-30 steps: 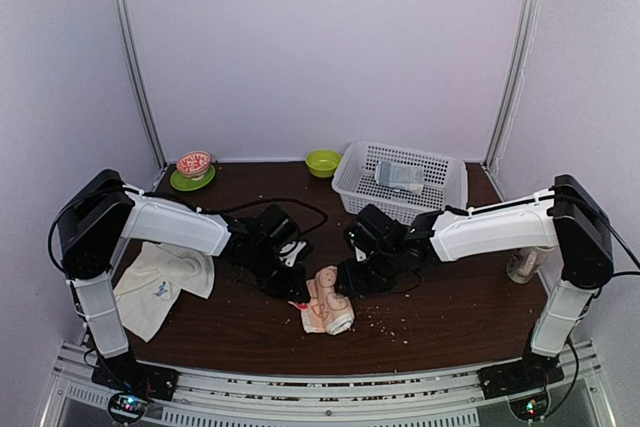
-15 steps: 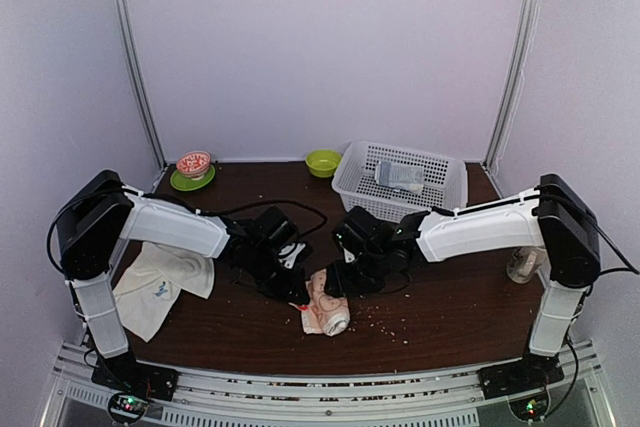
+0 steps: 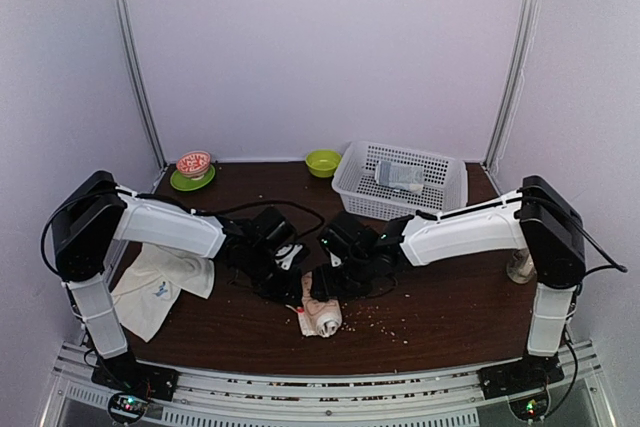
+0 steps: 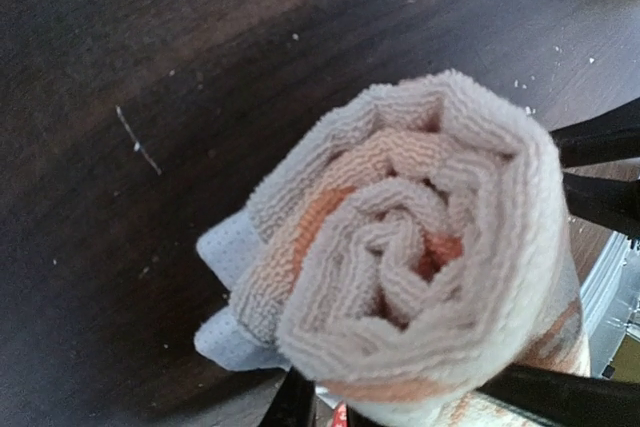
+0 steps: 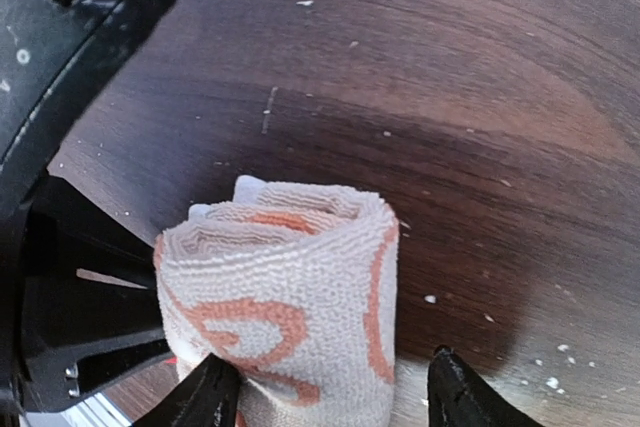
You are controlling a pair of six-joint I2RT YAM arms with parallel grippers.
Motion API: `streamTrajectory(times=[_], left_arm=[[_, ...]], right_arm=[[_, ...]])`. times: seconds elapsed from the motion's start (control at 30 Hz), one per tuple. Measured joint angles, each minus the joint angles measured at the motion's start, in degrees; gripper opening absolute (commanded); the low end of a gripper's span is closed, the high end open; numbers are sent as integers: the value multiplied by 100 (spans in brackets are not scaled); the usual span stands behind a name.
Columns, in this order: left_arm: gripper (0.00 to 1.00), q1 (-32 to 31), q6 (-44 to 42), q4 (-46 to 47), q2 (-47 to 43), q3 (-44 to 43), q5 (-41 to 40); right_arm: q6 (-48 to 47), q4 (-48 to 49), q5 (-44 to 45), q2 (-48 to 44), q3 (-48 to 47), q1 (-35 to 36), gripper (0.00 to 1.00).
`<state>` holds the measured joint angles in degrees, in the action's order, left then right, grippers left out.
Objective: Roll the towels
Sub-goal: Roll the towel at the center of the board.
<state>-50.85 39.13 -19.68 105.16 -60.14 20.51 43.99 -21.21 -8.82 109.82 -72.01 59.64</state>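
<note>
The cream towel with orange-pink faces lies rolled into a short roll on the dark table, near the front middle. In the left wrist view the towel shows its spiral end. My left gripper is shut, narrow, on that roll's lower edge. My right gripper stands open astride the towel: one fingertip touches it, the other is apart. The plain cream-white towel with a small blue mark lies crumpled at the left, under the left arm.
A white basket at the back right holds a grey-blue rolled towel. A green bowl and a green plate bearing a red-white bowl stand at the back. A bottle stands at the right. Crumbs dot the wood.
The right arm has swung left and its jaws have widened around the roll. The patterned towel has shifted a little left and looks more tightly rolled. The left gripper has stayed put.
</note>
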Motion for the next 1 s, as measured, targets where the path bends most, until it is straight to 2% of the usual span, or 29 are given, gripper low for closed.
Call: streamTrajectory(times=[0.23, 0.6, 1.0], left_arm=[[13, 0, -2, -153, -151, 109, -31], [13, -4, -26, -470, -1228, 168, -188], [10, 175, 87, -17, -382, -94, -42]], right_arm=[[20, 24, -26, 223, -118, 50, 66], [42, 227, -129, 341, -129, 50, 66], [24, 269, -168, 345, -129, 81, 66]])
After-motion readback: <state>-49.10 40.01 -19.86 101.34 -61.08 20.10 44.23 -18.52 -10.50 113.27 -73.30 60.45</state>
